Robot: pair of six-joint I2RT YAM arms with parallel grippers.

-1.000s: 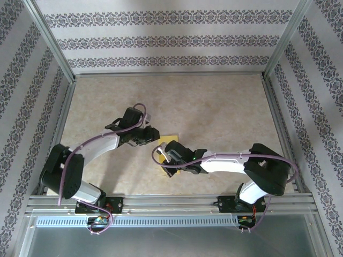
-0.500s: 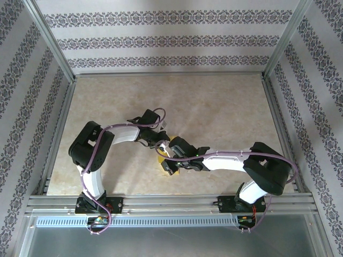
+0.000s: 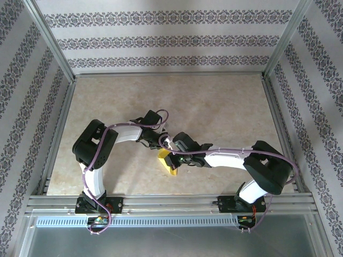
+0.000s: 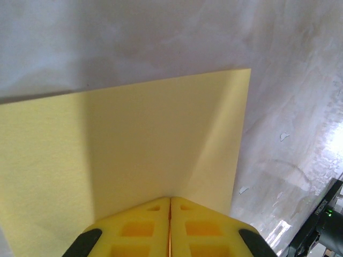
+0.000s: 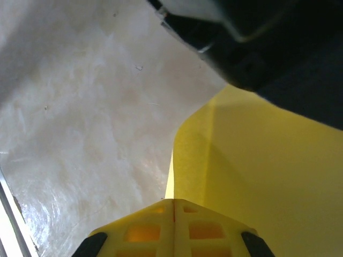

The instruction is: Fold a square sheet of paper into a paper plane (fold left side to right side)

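Along the bottom of the overhead view I see the metal rail (image 3: pixel 171 199) with both arm bases on it. Just above it, mid-frame, the square sheet of paper (image 3: pixel 167 165) shows as a small yellow patch where the two wrists meet. The left gripper (image 3: pixel 162 142) reaches in from the upper left and the right gripper (image 3: pixel 171 158) from the right, so the two are crowded together over the sheet. To either side and towards the top of the frame the marbled table (image 3: pixel 214 107) lies bare up to the patterned walls (image 3: pixel 171 40), so I have open room there.

On the left wrist camera, the gripper (image 4: pixel 170 208) has its yellow pads (image 4: pixel 134 233) pressed together on the sheet's near edge (image 4: pixel 134 150); its right edge runs straight up to a sharp corner. On the right wrist camera, the gripper (image 5: pixel 173 209) is likewise closed, pinching the paper (image 5: pixel 257 182) at a curling edge, with the other arm's dark housing (image 5: pixel 268 48) close above.
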